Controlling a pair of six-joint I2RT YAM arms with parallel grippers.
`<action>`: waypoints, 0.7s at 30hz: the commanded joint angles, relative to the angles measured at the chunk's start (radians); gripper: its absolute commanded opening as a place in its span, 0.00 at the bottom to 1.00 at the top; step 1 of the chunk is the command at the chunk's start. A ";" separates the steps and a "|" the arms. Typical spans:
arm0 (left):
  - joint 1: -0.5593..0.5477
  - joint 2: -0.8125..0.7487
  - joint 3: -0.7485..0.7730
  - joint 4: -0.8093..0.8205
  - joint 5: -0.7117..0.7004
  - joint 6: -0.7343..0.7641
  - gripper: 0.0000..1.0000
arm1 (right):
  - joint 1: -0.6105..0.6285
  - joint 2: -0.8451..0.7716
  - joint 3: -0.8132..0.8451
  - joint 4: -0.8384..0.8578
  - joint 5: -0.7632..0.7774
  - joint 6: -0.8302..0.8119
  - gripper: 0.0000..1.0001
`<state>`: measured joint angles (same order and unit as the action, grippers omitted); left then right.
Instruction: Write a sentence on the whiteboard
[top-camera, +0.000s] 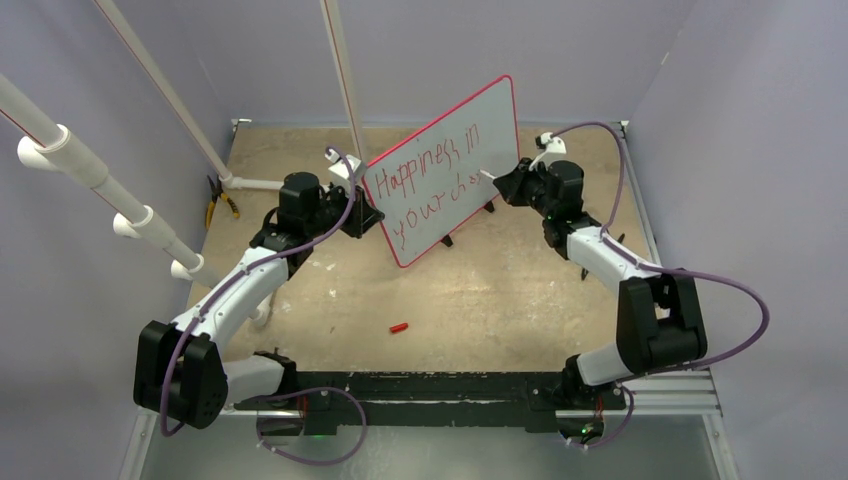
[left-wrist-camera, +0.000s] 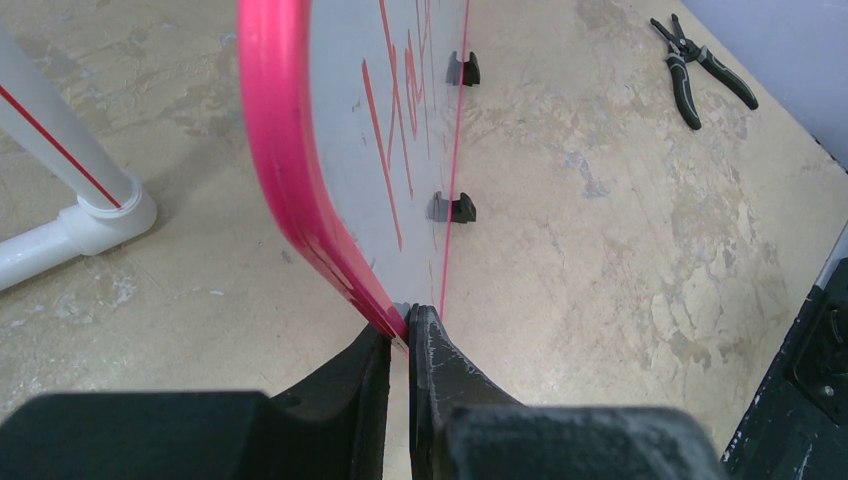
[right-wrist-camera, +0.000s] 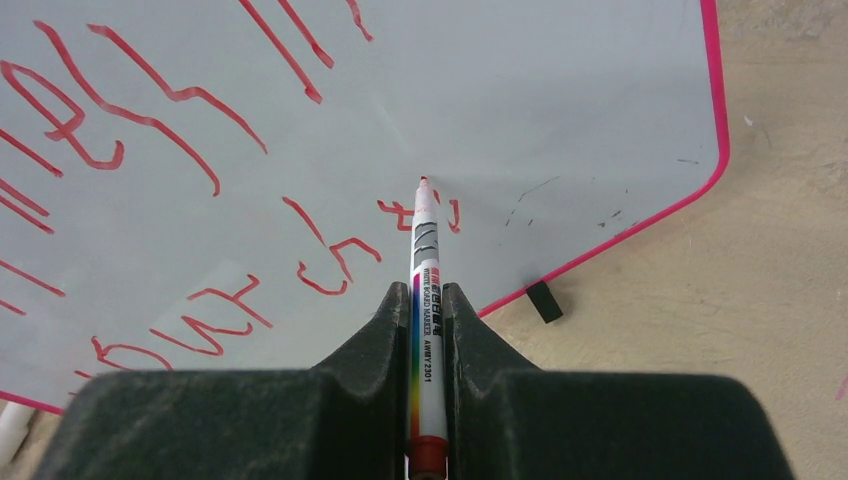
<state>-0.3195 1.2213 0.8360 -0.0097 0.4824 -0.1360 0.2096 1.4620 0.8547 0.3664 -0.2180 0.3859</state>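
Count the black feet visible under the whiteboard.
2. One foot under the middle of the bottom edge of the whiteboard, the other foot nearer that edge's right end in the top view. More may be hidden behind the board.

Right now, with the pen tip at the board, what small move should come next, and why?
Probably a short stroke rightward with the marker, forming the next letter. The right gripper clamps it, tip at the whiteboard, at the end of the sentence, with bare board beyond. The left gripper pinches the rim, steadying the board.
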 joint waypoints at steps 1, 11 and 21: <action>-0.015 -0.009 0.008 -0.036 0.012 0.041 0.00 | 0.005 0.015 0.056 0.051 0.019 0.010 0.00; -0.015 -0.006 0.008 -0.036 0.017 0.044 0.00 | 0.005 0.054 0.070 0.069 0.020 0.016 0.00; -0.016 -0.005 0.009 -0.036 0.019 0.044 0.00 | 0.005 0.070 0.075 0.071 0.009 0.016 0.00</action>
<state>-0.3214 1.2201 0.8360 -0.0132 0.4831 -0.1356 0.2092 1.5196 0.8864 0.3866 -0.2180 0.4000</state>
